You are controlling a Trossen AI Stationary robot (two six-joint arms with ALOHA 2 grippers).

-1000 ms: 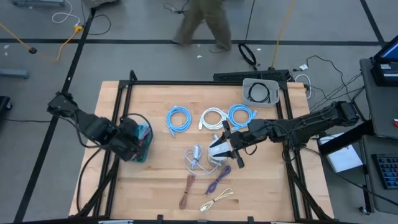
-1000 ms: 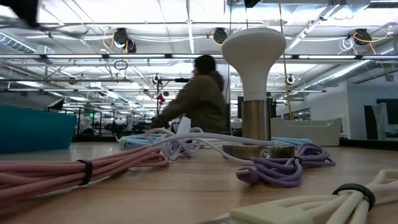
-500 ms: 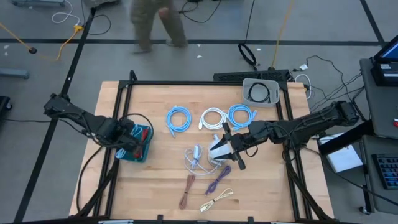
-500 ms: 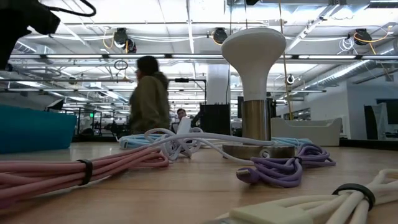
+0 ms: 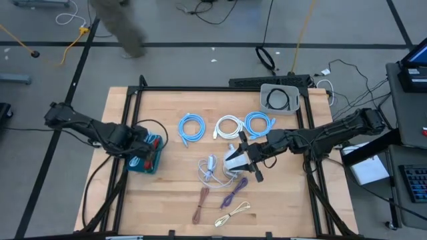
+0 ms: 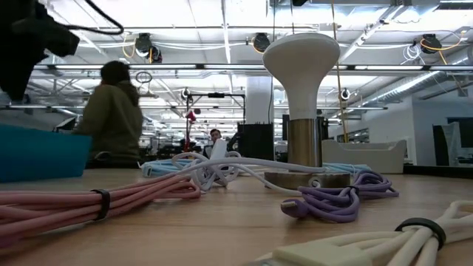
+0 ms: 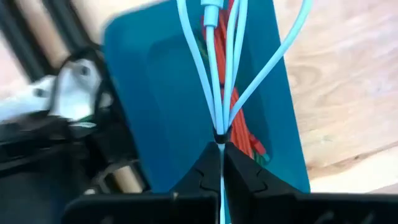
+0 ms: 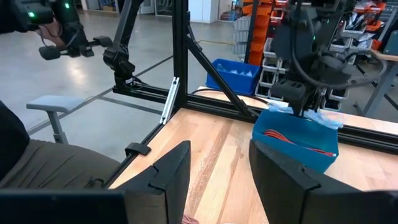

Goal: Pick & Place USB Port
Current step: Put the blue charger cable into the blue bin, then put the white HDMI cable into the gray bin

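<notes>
My left gripper point(image 5: 137, 148) hangs over the teal bin point(image 5: 152, 159) at the table's left side, shut on a bundle of light blue cable point(image 7: 214, 68). A red cable point(image 7: 239, 124) lies inside the bin. The right wrist view shows that gripper point(image 8: 305, 106) from afar, with the blue cable point(image 8: 324, 118) at the bin's rim point(image 8: 298, 140). My right gripper point(image 5: 244, 160) is open and low at the table's middle, beside a white mushroom-headed stand point(image 6: 301, 66); nothing lies between its fingers point(image 8: 163, 171). My left gripper pinches the light blue cable bundle at its black tie point(image 7: 219, 135), where the loops gather, between its two fingertips point(image 7: 208, 163). The fingers come from above. The loops point(image 7: 273, 56) fan out past the fingertips over the open bin, clear of the table.
Several tied cables lie on the table: blue coils point(image 5: 191, 127) point(image 5: 259, 123), a white coil point(image 5: 229, 127), a pale tangle point(image 5: 210, 170), purple point(image 5: 233, 193), pink point(image 5: 201, 203) and cream point(image 5: 232, 213) bundles. A grey tray point(image 5: 279, 99) sits at the far right edge. A person walks beyond the table.
My left arm has come down over the teal bin, its gripper shifting slightly toward the table's left and far side, so more of the bin shows; it stays shut on the blue cable. The person behind the table has walked toward the left.
</notes>
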